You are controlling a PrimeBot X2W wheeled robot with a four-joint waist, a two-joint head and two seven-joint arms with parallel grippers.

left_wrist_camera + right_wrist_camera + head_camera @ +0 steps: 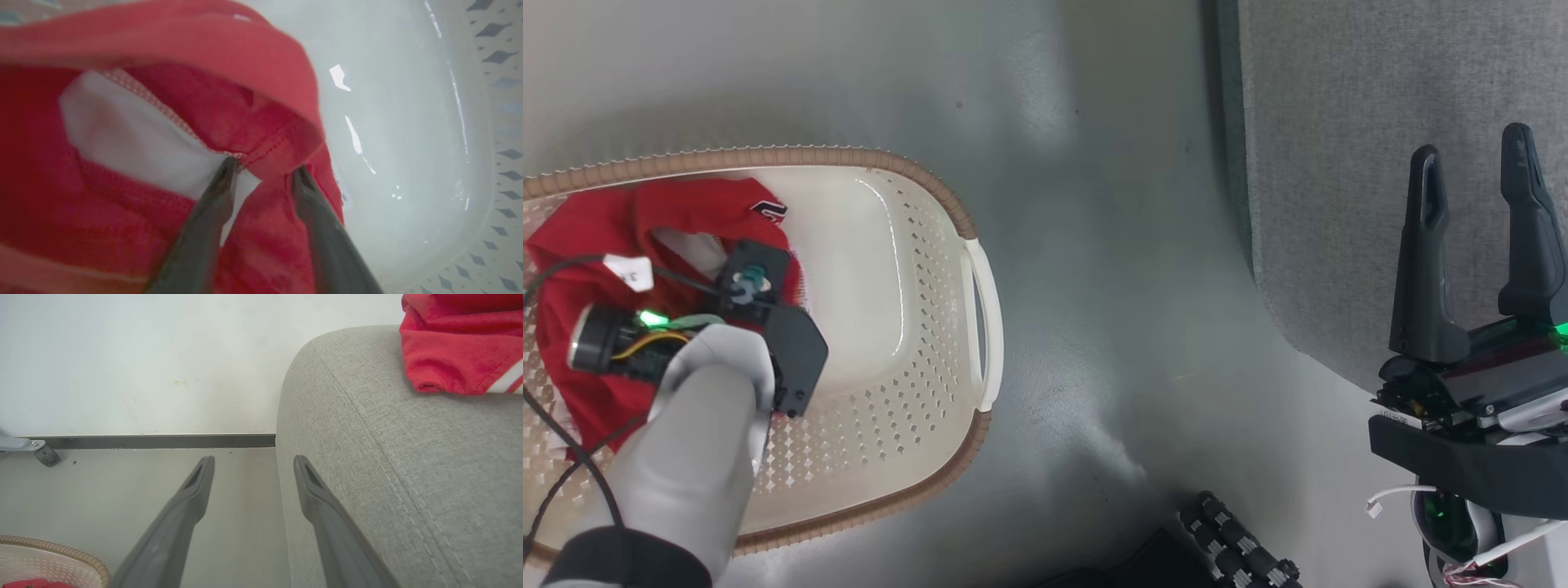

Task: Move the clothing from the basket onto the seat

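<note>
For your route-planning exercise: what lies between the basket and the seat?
Nothing stands there: the head view shows a bare stretch of grey floor between the basket and the seat.

Nothing can be read for certain. The small white tag on the left arm's black cable carries dark marks too small to make out. The dark logo [769,211] near the garment's edge shows pale strokes but no legible letters or numbers
</note>
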